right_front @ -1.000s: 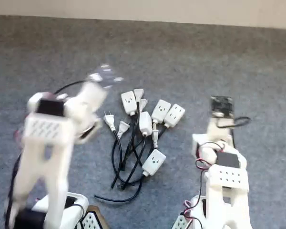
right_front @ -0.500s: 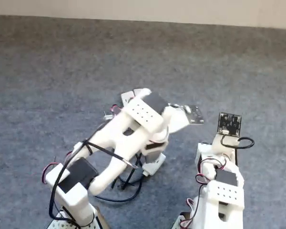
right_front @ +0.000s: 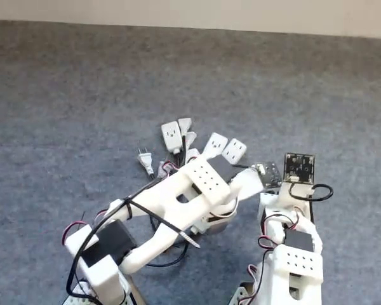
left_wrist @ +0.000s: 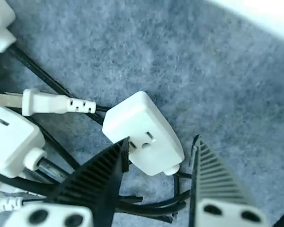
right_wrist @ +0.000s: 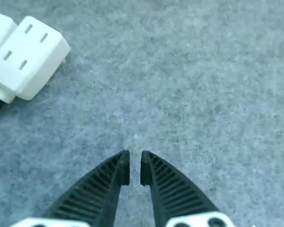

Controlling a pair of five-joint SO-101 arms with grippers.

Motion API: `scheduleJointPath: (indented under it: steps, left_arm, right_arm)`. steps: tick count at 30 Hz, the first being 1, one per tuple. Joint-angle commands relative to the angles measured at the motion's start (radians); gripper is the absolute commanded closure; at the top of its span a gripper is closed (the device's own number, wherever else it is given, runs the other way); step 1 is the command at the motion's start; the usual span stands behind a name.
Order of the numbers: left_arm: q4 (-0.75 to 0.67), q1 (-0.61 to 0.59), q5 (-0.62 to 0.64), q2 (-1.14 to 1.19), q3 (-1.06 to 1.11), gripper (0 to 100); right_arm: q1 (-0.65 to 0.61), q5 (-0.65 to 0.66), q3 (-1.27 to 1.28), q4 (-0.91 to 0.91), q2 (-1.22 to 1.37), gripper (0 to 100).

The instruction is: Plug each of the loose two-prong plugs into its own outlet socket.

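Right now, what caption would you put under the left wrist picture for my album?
Open left hand over a white outlet socket lying on the grey table.

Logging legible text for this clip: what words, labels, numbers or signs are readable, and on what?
No readable text in any view.
White outlet socket in the left wrist view: plain, only slots.
Two-prong plug beside it: no print visible.
Black circuit board in the high view: any markings are too small to read.
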Motion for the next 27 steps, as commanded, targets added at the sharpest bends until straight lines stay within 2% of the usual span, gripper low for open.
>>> scheduleJointPath:
  steps: [1, 7, 13, 17, 19, 21, 23, 27]
  left_arm:
    - [-0.060, -0.065, 0.002, 0.001, 0.085, 78]
    - [-0.060, -0.232, -0.002, -0.001, 0.124, 78]
    - [-0.066, -0.367, -0.071, -0.001, 0.137, 78]
    - [-0.068, -0.417, -0.072, -0.008, 0.134, 78]
    - [-0.064, -0.417, -0.072, -0.010, 0.128, 81]
    - [-0.054, -0.417, -0.072, -0.010, 0.081, 91]
    - [0.012, -0.423, -0.072, -0.012, 0.007, 100]
    - [0.256, -0.420, -0.072, -0.012, -0.229, 100]
  right_arm:
    - [-0.013, 0.012, -0.010, -0.018, -0.018, 94.3]
    - [-0.013, 0.012, -0.010, -0.018, -0.018, 94.3]
    - [-0.013, 0.012, -0.008, -0.018, -0.018, 94.3]
    - [-0.013, 0.012, -0.008, -0.019, -0.018, 94.3]
    - [-0.013, 0.012, -0.008, -0.019, -0.018, 94.3]
    - [-0.013, 0.012, -0.008, -0.019, -0.018, 94.3]
    - [-0.013, 0.012, -0.008, -0.019, -0.018, 94.3]
    - [-0.016, 0.012, -0.008, -0.019, -0.018, 94.3]
